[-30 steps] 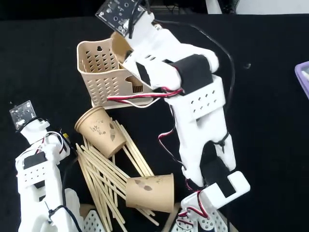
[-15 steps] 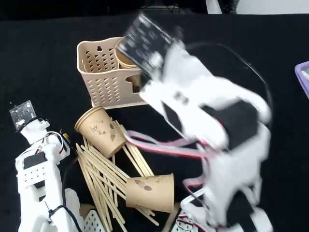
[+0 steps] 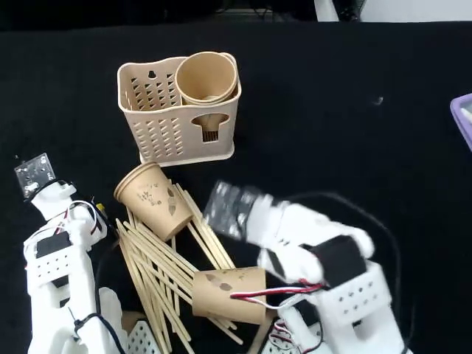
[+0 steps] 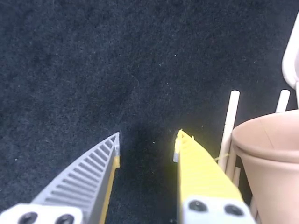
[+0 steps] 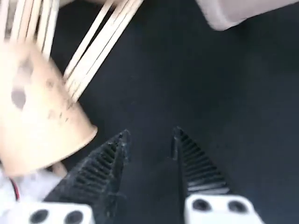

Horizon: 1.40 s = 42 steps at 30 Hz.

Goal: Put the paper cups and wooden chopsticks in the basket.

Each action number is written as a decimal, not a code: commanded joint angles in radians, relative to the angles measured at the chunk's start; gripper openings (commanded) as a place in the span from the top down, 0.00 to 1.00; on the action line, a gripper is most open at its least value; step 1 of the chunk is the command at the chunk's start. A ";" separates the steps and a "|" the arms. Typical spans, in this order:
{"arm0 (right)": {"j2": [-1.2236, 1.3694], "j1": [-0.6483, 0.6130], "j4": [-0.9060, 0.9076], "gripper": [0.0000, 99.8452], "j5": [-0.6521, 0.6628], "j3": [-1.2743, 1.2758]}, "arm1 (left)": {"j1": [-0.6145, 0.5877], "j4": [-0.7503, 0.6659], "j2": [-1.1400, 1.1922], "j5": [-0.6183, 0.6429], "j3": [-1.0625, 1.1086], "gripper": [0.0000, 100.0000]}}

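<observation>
At 11 o'clock overhead I see a cup (image 3: 209, 77) in the basket (image 3: 158, 129); the right wrist view adds my right gripper (image 5: 149, 137), spread empty beside a fallen cup (image 5: 37, 116).

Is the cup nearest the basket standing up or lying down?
Lying down: the cup rests on its side across the chopsticks, outside the basket.
</observation>
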 commanded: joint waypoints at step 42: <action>0.042 -0.506 0.043 0.91 0.091 0.031 | -0.008 -0.060 -0.021 0.005 0.013 0.80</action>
